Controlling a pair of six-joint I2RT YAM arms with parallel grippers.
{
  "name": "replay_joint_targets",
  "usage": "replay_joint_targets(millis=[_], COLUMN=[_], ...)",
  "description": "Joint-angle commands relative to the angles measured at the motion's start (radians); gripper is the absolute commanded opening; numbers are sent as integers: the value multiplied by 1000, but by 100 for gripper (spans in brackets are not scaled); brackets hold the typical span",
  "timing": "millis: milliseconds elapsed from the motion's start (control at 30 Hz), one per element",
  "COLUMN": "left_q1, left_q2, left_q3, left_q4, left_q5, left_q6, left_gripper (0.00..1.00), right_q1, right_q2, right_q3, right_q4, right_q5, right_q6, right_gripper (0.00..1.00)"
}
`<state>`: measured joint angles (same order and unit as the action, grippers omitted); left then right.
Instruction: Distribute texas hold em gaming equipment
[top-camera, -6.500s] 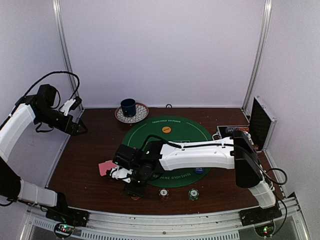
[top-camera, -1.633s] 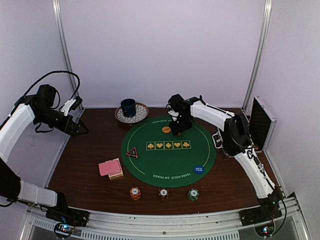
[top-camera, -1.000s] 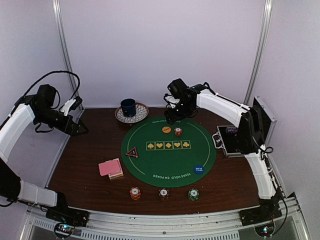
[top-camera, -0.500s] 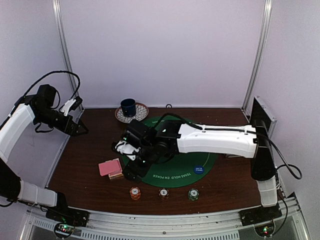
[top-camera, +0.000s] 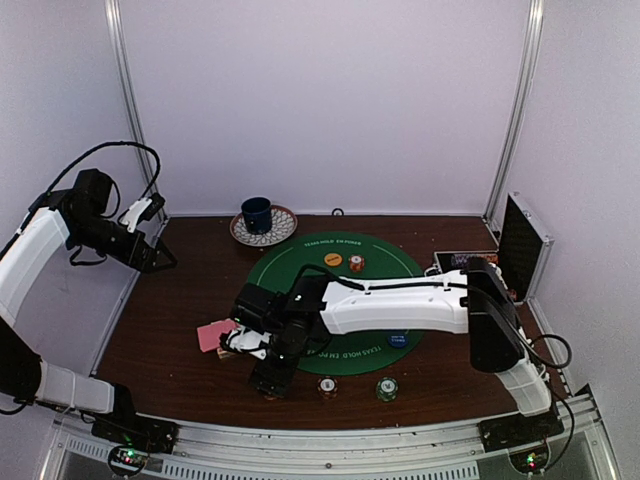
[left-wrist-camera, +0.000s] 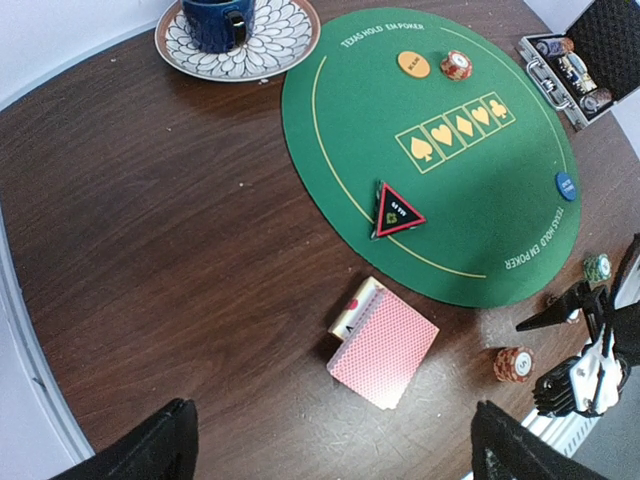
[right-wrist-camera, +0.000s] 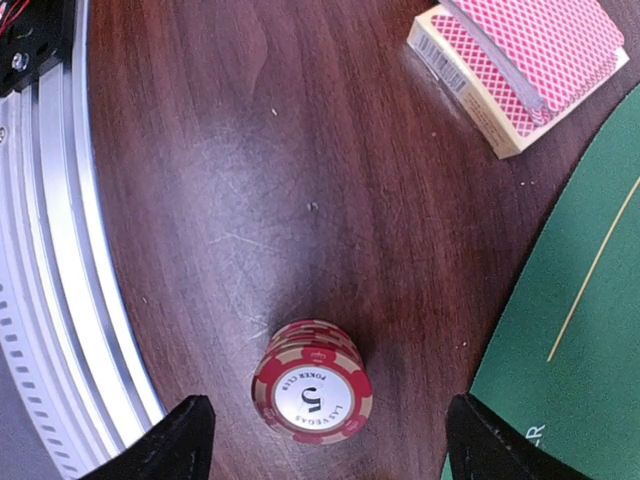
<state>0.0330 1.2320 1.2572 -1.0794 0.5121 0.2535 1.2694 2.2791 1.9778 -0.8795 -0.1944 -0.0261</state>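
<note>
Standing on bench (right-wrist-camera: 250, 150) by the front rail (right-wrist-camera: 60, 250), chip stack (right-wrist-camera: 312, 393), framed between the spread fingers (right-wrist-camera: 185, 440) of right claw (right-wrist-camera: 325, 430), gaping wide, gripping nothing. Lying just beyond it, cards (right-wrist-camera: 530, 50), beside mat (right-wrist-camera: 590, 330) edge. Hanging well away at far left, left claw (left-wrist-camera: 335, 450), fully open, empty.

Bright, even light fr above; soft shadows; mild glare on table (right-wrist-camera: 230, 180); wrist cams sharp.
</note>
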Motion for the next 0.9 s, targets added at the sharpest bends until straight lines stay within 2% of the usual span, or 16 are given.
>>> replay_joint_targets(millis=[0, 400, 867], left_q1=[6, 5, 5], left_q2=[-26, -26, -24], left_q3=[17, 32, 34], left_q4=[-20, -28, -29], left_q5=[14, 20, 16], left_q6=[15, 15, 15], left_gripper=[98, 97, 97], right_q1=[-1, -2, -2], right_q2=[27, 87, 88], right_q3=[38, 53, 49], right_q4=[-2, 7, 19], right_q5=[-28, -22, -29], right_q6=[-15, -21, -19], right_gripper=[82, 72, 43])
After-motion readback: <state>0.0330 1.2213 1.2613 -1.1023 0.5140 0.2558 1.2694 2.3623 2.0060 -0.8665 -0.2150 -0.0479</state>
